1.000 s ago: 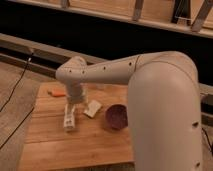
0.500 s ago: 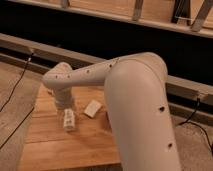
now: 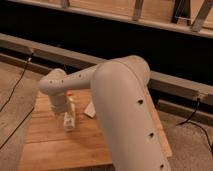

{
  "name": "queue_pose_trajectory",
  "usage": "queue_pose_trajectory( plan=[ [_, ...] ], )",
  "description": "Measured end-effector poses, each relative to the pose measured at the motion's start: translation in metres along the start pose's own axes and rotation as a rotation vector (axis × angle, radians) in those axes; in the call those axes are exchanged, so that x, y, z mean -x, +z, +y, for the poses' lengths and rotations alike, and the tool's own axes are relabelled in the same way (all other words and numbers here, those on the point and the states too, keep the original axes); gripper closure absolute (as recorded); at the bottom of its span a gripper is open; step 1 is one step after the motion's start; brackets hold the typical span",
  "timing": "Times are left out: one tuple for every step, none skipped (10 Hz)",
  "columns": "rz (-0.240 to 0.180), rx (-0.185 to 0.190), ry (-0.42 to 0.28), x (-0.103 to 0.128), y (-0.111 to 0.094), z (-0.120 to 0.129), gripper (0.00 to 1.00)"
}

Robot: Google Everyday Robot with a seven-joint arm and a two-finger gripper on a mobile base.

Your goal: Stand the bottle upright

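**Off-white robot arm over a light wood counter**

The arm (image 3: 120,95) is off-white, dotted with small dark holes. Its claw (image 3: 66,111), the same off-white, is down at the clear, white-tinged bottle (image 3: 69,122). The counter (image 3: 50,147) is warm light-brown wood with faint plank lines. A block (image 3: 90,110) is pale cream. The floor (image 3: 190,145) is dull grey-brown.

Dim, warm indoor light, falling from above. Tabletop (image 3: 50,145) glows orange-brown; the wall (image 3: 115,37) behind is a near-black band. Pale arm (image 3: 120,100) is brightest along its upper curve, with the underside shaded. Gripper (image 3: 66,111) hangs low over the tabletop's left part, in the arm's shade. Bottle (image 3: 69,121) shows as a pale glint under it. Floor (image 3: 12,125) is flat grey.
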Motion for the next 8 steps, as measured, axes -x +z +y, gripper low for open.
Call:
queue_pose_trajectory(
  plan=[
    [0.005,-0.011,0.004,0.003,0.004,-0.003,0.35],
    [0.007,-0.016,0.006,0.003,0.006,-0.004,0.35],
    [0.009,-0.027,0.011,0.006,0.008,-0.009,0.35],
    [0.010,-0.033,0.015,0.008,0.010,-0.012,0.35],
    [0.009,-0.037,0.021,0.010,0.011,-0.016,0.35],
    [0.007,-0.038,0.026,0.013,0.012,-0.018,0.35],
    [0.006,-0.035,0.027,0.015,0.012,-0.019,0.35],
    [0.001,-0.023,0.028,0.019,0.014,-0.020,0.35]
  ],
)
